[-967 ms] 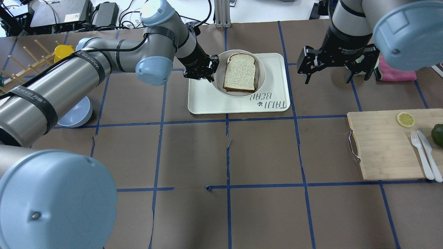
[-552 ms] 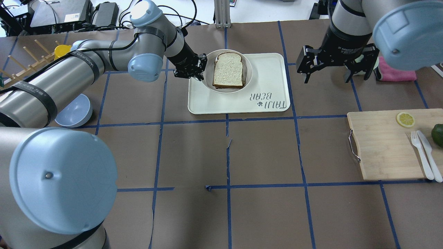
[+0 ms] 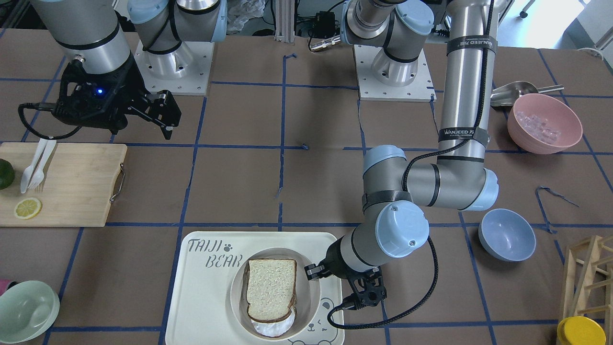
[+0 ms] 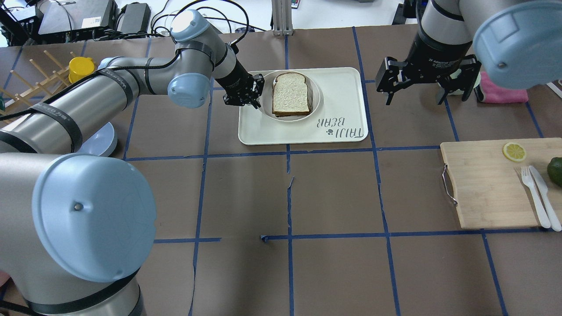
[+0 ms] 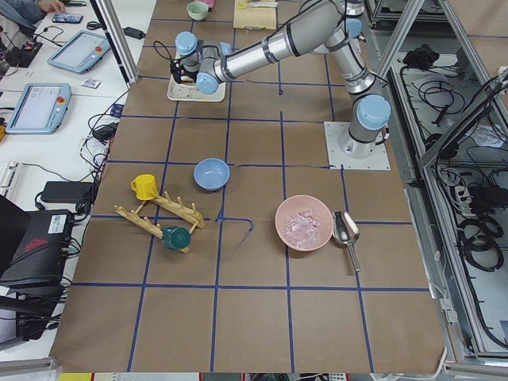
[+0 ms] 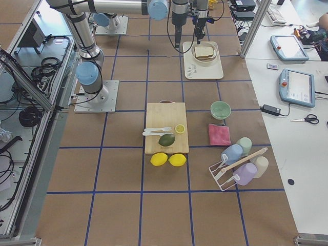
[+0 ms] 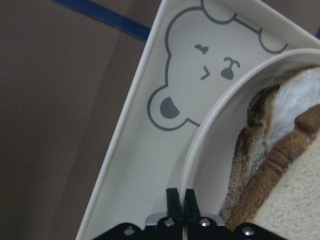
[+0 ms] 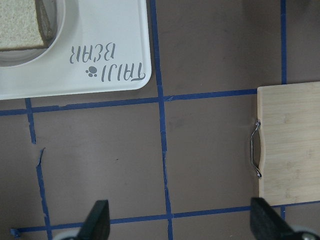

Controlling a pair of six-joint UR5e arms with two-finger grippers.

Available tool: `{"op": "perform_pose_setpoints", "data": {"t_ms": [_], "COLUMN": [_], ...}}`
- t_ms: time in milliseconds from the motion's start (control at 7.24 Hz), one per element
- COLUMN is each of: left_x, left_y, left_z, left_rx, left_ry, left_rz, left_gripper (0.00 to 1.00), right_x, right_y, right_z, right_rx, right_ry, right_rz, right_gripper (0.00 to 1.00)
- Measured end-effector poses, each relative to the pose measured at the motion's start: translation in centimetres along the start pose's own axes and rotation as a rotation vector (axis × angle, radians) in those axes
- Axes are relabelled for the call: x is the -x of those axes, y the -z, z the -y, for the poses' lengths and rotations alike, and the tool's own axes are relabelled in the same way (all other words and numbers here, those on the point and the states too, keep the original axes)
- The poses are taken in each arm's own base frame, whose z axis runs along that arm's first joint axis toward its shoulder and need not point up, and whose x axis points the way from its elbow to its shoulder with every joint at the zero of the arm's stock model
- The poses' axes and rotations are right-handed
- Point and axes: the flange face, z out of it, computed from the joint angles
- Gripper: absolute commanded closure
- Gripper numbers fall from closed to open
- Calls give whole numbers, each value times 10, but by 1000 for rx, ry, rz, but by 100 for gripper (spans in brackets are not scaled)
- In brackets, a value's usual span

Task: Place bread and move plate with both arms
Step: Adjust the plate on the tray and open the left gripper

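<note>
The square slice of white bread (image 4: 289,93) with its dark brown crust lies flat in the round, shallow cream-white plate (image 4: 317,97), on top of a paler slice (image 3: 273,327) that peeks out beneath it. The plate sits on the large rectangular cream tray (image 4: 344,83) printed with a bear, in the half of the tray nearest my left arm. At that same side of the tray my left gripper (image 7: 180,199) has its two fingers (image 7: 172,200) pinched narrow on the plate's raised rim. My right gripper (image 4: 414,102) hangs over the brown table off the tray's opposite side, fingers spread wide and holding nothing. Further from the tray on that side lies a pale wooden cutting board (image 4: 487,188) with a metal handle.
</note>
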Motion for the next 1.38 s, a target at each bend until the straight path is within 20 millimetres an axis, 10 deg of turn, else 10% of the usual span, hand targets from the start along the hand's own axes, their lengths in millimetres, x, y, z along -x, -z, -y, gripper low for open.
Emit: {"op": "perform_pose_setpoints", "data": {"t_ms": [1105, 1243, 1381], "left_x": [-10, -9, -8], "left_y": [-4, -7, -9], "left_z": [4, 4, 4], "left_rx": [-56, -52, -47], "left_ry": [-177, -171, -163], "left_rz": [-45, -46, -46], "left_gripper": [100, 33, 26], "right_x": [0, 0, -1], "right_y": [1, 0, 0], "right_z": [2, 2, 2], "right_rx": [-19, -19, -18], "right_ry": [-1, -1, 0], "right_rz": [-2, -5, -6], "right_gripper": [0, 0, 0]}}
